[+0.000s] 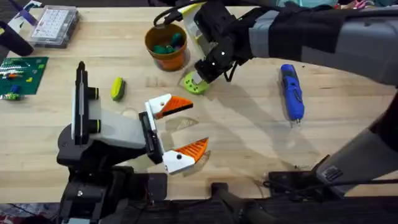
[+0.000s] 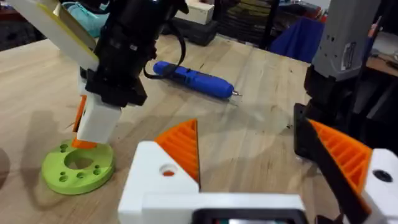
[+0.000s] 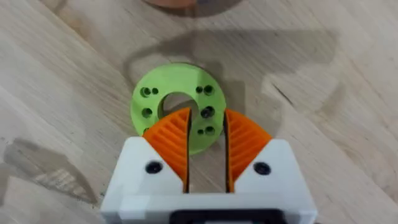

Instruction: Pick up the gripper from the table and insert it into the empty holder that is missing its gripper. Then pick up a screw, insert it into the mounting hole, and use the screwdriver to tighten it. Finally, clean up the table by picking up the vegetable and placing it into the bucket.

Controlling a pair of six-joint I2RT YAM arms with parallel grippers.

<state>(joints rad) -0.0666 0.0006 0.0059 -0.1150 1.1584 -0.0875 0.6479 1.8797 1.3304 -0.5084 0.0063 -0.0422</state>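
My right gripper reaches across the table from the right. Its orange pads are shut on one side of a lime-green ring with a centre hole, and the ring lies flat on the wood. Nearer the front edge, my left gripper hangs wide open with nothing between its fingers. Off to the right lies the blue screwdriver, also seen behind the right gripper. The yellow-green vegetable sits left of centre. At the back stands the orange bucket. I cannot pick out the holder or a loose screw.
A clear parts box sits at the back left corner, with a green board in front of it. Teal pieces lie inside the bucket. Cables run along the front edge at the right.
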